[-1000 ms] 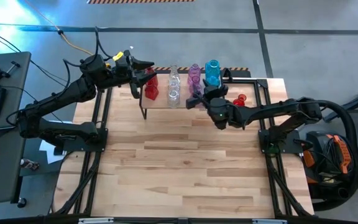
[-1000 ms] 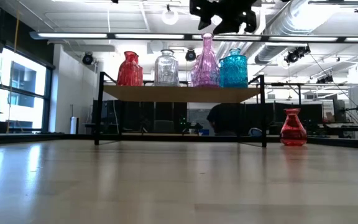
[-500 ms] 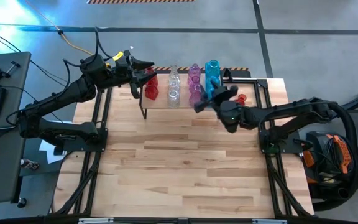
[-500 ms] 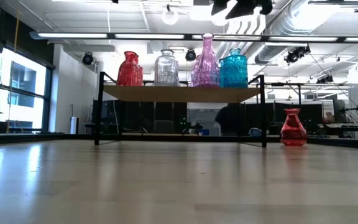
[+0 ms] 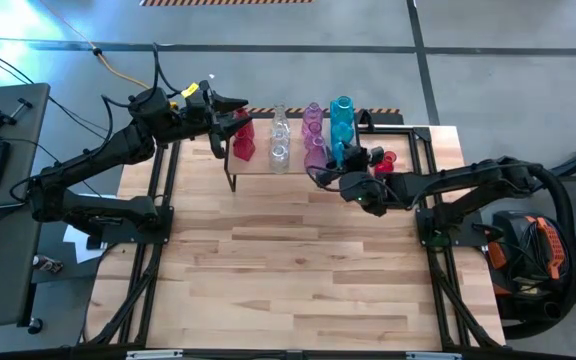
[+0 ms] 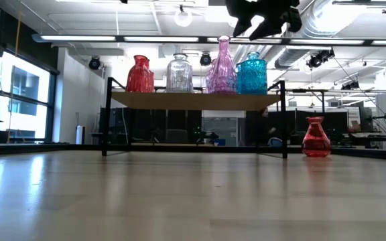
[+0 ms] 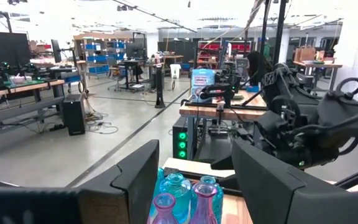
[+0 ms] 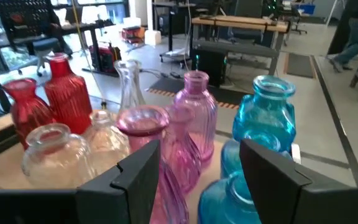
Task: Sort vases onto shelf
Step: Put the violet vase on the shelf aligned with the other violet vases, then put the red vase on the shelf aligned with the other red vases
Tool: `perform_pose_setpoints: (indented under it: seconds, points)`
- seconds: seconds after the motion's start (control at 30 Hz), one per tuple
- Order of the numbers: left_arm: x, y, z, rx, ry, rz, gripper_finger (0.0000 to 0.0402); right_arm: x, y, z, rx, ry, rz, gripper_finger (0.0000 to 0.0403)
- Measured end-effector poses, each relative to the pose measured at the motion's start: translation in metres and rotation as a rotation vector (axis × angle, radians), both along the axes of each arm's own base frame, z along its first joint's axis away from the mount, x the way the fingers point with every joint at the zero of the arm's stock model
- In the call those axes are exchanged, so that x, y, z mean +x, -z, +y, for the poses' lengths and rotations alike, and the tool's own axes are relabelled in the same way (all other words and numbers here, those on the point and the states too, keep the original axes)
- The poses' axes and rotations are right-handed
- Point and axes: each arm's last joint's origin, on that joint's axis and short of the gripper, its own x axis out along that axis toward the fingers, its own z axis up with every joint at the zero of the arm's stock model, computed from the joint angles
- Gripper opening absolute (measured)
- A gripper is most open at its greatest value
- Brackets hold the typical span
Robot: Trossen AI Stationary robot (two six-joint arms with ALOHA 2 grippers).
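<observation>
Plainly, one red vase (image 5: pixel 388 158) is left off the shelf (image 5: pixel 298 168): it is seen standing upright on the table (image 5: pixel 288 270), just right of the shelf's right end in the high view, and at the right of the low view beside the black leg, its long axis vertical. The rest of the vases are kept in colour rows on the shelf: red (image 5: pixel 243 140), clear (image 5: pixel 280 140), pink-purple (image 5: pixel 313 130) and teal blue (image 5: pixel 342 118), running left to right along the upper middle of the high view.

The right gripper (image 5: pixel 330 168) is held above the shelf's front right portion, over the pink and teal rows, its fingers apart and nothing between them; in its wrist view the vase tops are seen close ahead. From it the stray red vase lies to the right and lower, past the teal row and the shelf corner. The right arm is judged much the nearer.

The left gripper (image 5: pixel 226 112) is parked at the shelf's left end by the red row, fingers likewise spread and empty.

A reach to the stray vase is judged to be hindered by the tall teal vases and the shelf's corner post.
</observation>
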Motion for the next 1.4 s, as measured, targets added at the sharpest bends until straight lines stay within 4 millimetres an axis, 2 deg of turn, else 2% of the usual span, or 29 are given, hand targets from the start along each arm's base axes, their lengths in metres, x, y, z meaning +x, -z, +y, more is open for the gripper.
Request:
perform_pose_setpoints:
  seconds: [0.27,0.67,1.2,1.4]
  points:
    - [0.0,0.0,0.0,0.0,0.0,0.0,0.0194,0.008,0.012,-0.012,0.017,0.038,0.016,0.0206]
    - [0.0,0.0,0.0,0.0,0.0,0.0,0.0194,0.011,0.011,-0.024,0.057,0.011,-0.016,0.0206]
    - [0.0,0.0,0.0,0.0,0.0,0.0,0.0194,0.013,0.009,-0.026,0.047,-0.007,-0.021,0.0206]
    - [0.0,0.0,0.0,0.0,0.0,0.0,0.0194,0.003,-0.002,-0.022,0.028,0.014,-0.041,0.0206]
